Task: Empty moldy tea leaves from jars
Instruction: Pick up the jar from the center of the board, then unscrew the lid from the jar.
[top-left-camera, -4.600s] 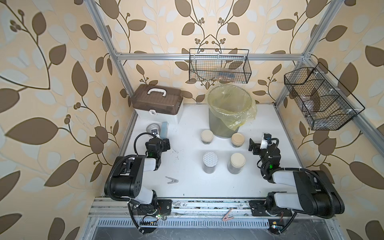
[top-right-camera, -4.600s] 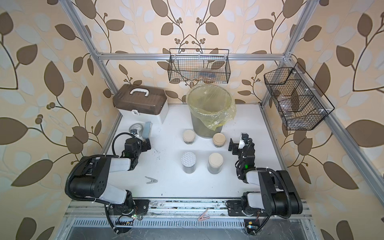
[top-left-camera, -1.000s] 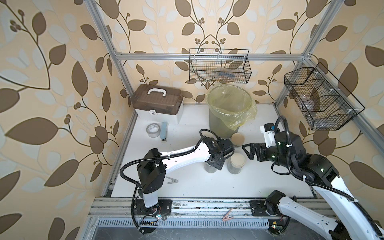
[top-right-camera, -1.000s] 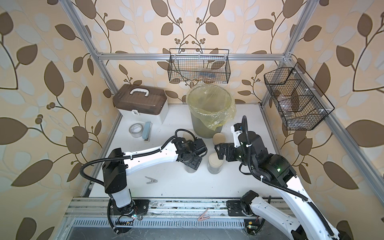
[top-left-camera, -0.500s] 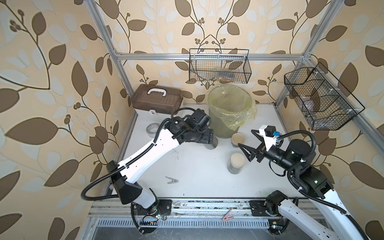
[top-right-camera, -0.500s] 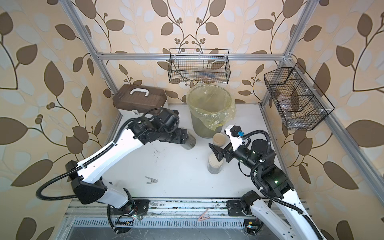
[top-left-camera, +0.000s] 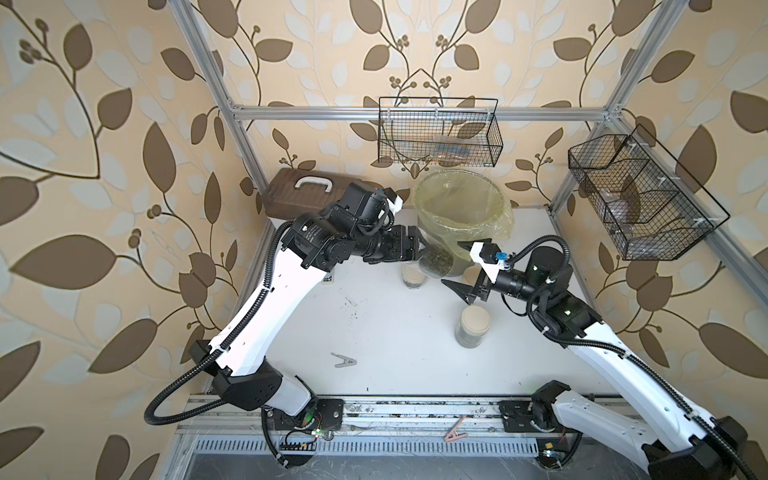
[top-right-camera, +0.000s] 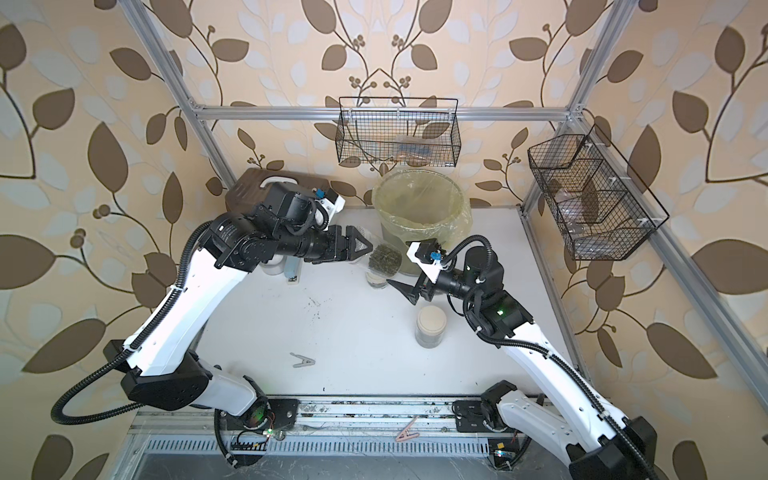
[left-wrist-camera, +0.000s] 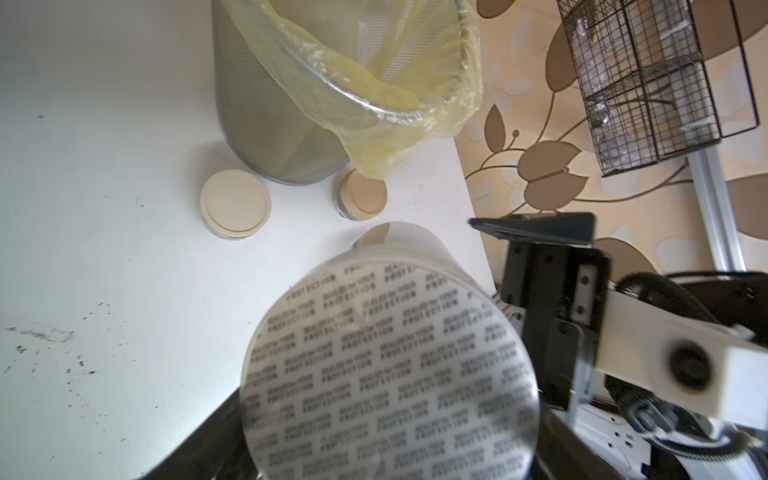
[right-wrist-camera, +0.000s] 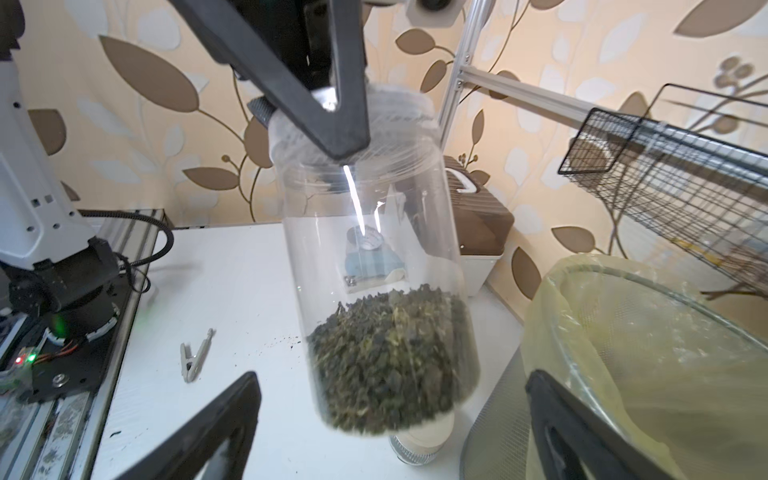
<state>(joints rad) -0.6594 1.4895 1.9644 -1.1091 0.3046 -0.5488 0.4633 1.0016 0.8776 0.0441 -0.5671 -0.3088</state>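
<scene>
Jar (right-wrist-camera: 374, 232) with the printed seal top is off the table, clamped at its neck by left gripper (top-left-camera: 420, 250), beside the bin (top-right-camera: 415, 199). Tea leaves (right-wrist-camera: 390, 357) sit in its bottom end. Right gripper (top-left-camera: 453, 264) is spread wide, empty, near the jar's base.

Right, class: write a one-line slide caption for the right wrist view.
Left gripper holds a clear jar of tea leaves by its top, facing the open right gripper, beside the yellow-lined bin.
</scene>
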